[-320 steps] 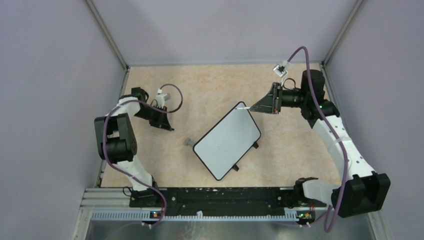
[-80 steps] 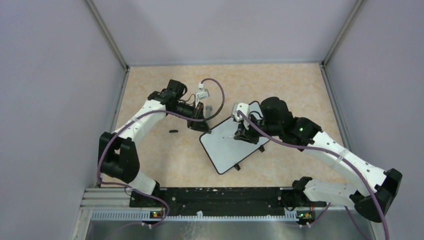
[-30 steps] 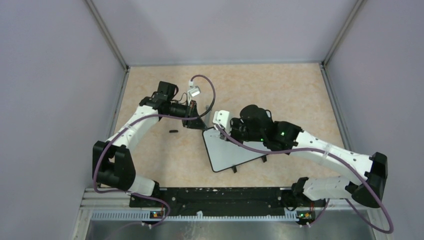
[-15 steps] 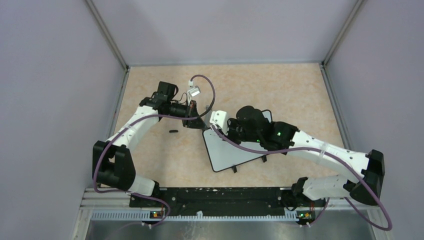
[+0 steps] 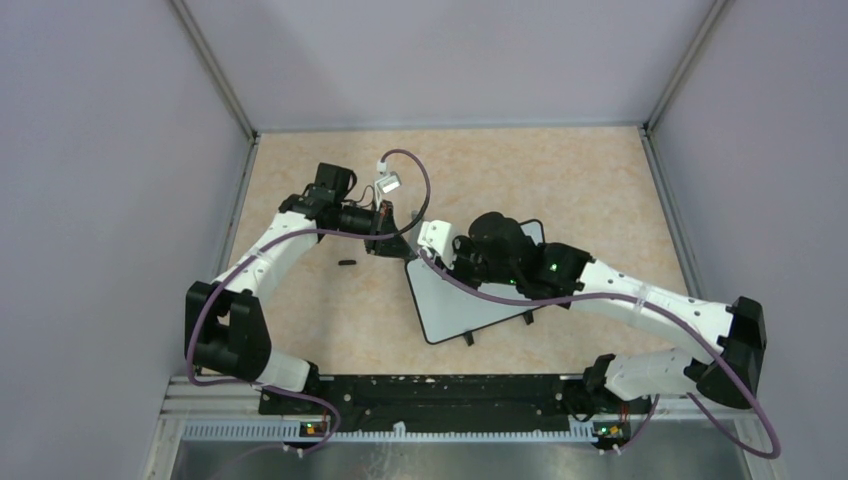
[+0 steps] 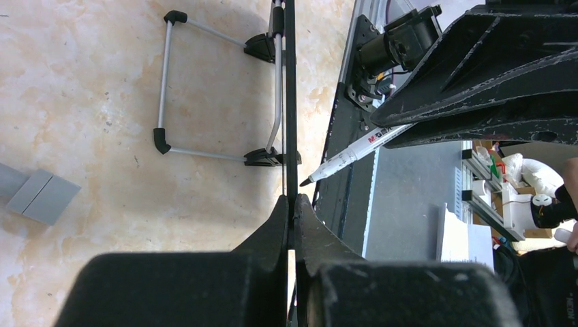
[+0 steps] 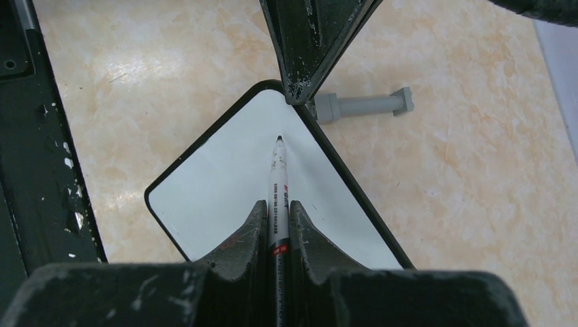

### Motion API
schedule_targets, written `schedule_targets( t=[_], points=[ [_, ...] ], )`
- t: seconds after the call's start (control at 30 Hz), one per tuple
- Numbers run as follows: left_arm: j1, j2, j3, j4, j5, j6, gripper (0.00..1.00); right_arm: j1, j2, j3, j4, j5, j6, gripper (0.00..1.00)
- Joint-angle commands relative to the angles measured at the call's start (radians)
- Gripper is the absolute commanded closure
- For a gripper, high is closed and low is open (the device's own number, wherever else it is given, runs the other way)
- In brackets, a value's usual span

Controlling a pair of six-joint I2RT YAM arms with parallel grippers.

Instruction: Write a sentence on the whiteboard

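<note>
While the white rectangular whiteboard (image 5: 450, 300) with thin black rim lies about the middle of the beige marbled tabletop (image 5: 560, 170), skewed to its edges, one rounded corner is turned toward the far left corner.

Left pincer (image 6: 291, 204): pressed together on the whiteboard (image 6: 291, 102) rim at that corner. The board is seen edge-on between the fingers in the left wrist view. Two wire feet with black ends are noted on its underside.

Right pincer (image 7: 277, 211): pinching a slim white marker (image 7: 278, 177) with black tip and red-and-black lettering. The marker is aimed along the board (image 7: 218, 184) face toward the gripped corner, where the left pincer (image 7: 300, 95) is seen. The tip is recorded just beside the white surface in the left wrist view (image 6: 354, 150). Contact cannot be settled from either view.

A grey plastic peg (image 7: 361, 105) with a square head is observed on the tabletop just beyond the gripped corner. A small black oblong piece (image 5: 347, 263) is noted nearer the left edge, apart from the board.
</note>
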Motion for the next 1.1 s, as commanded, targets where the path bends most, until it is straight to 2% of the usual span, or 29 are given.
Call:
schedule_targets(
  t=[0.0,0.47,1.07],
  points=[
    [-0.003,-0.011,-0.009,0.025,0.033,-0.001,1.0,0.016,0.007,0.051,0.042,0.024,-0.003,1.0],
    [-0.003,-0.02,-0.012,0.025,0.038,0.001,1.0,0.017,0.046,0.078,0.061,0.064,-0.006,1.0],
    [-0.003,-0.024,-0.015,0.029,0.027,0.006,1.0,0.044,0.082,0.07,0.041,0.032,-0.02,1.0]
  ],
)
